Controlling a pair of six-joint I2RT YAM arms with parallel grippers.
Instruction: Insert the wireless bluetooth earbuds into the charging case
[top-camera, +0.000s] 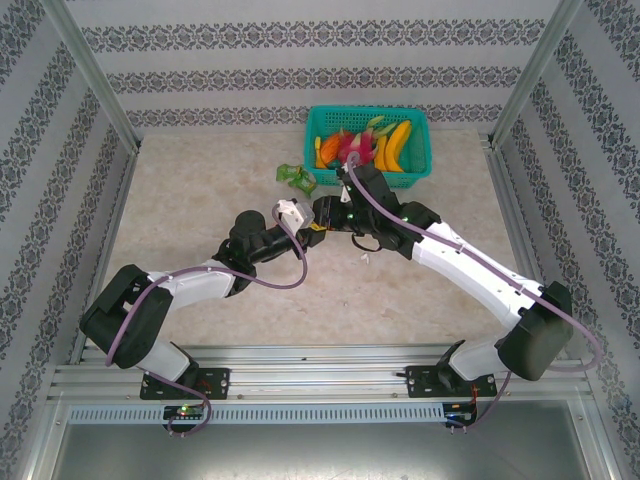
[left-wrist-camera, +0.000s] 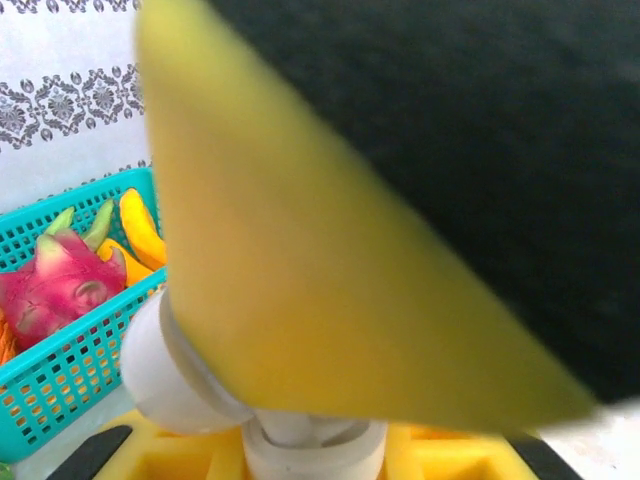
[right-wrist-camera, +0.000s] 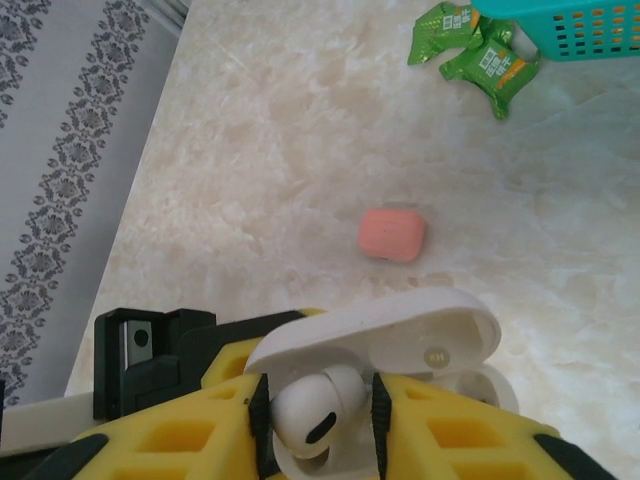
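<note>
Two risks stand out, the larger first. The white charging case (right-wrist-camera: 487, 388) is gripped by the left end effector (top-camera: 305, 222), whose fingers are clamped narrow on it. It appears to be raised off the tabletop (right-wrist-camera: 280, 150). If the right end effector (right-wrist-camera: 318, 405) presses the bud down off-line, the case could twist or slip in that grip, and both bud and case would drop.

The lesser risk is in the letting go. The white earbud (right-wrist-camera: 312, 408) sits between the right pads (right-wrist-camera: 262, 420), which stand narrow on either side of it. I cannot tell whether they pinch it or have parted from it. If the bud is not fully in its well when they part, it may tip out, cling to a pad and lift away, or roll over the rim. The raised lid (right-wrist-camera: 350, 335) close behind could also be knocked shut on a half-seated bud.

The white case is a small, rounded, glossy shell, hinged open, with a metal dot inside the lid. A salmon-pink case (right-wrist-camera: 392, 234) of like size lies closed on the tabletop, well apart from the white one. The bud is the smallest of the three: smooth, white and egg-like, with a dark oval mark on its face and its stem hidden below.
</note>
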